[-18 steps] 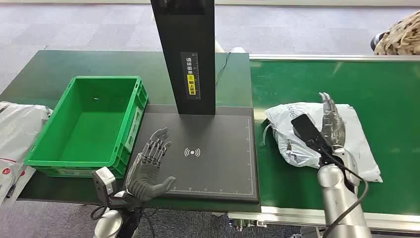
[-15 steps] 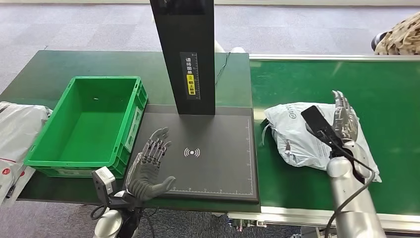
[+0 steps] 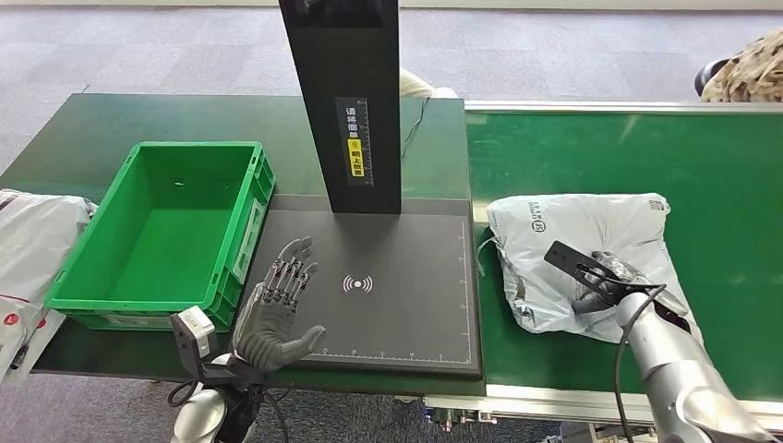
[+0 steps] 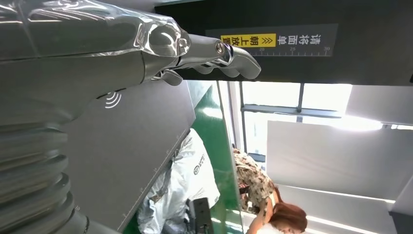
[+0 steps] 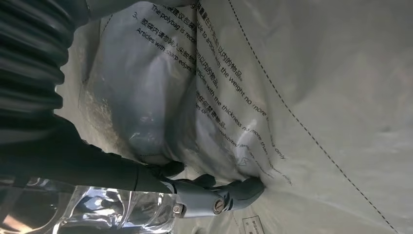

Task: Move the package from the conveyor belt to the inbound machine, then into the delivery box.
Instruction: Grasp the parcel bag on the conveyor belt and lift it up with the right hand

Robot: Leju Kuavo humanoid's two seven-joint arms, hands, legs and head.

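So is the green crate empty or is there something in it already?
Empty. The head view shows the bare green floor of the crate; the package lies on the conveyor belt.

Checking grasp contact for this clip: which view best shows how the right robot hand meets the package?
The right wrist view: its fingertips press into the package, denting the film. The head view shows the right robot hand on the whole package, contact partly hidden. The left wrist view shows the package distantly.
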